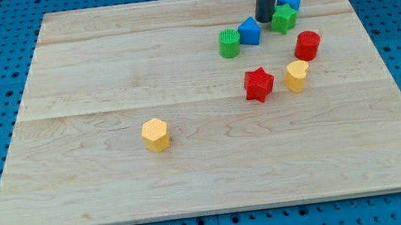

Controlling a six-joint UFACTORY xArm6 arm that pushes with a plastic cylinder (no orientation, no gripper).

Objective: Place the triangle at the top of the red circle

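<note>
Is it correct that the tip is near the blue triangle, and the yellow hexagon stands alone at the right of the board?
Not quite: the camera view shows the yellow hexagon alone left of centre, not right. My tip is indeed beside the blue triangle.

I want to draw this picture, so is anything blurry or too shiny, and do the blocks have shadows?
In the camera view everything looks sharp; the wooden board has soft, even light with no strong glare. The yellow hexagon block and red star block throw only small faint shadows at their bases. My tip stays crisp beside the blue triangle block, though the rod's top is cut off by the view's top.
</note>
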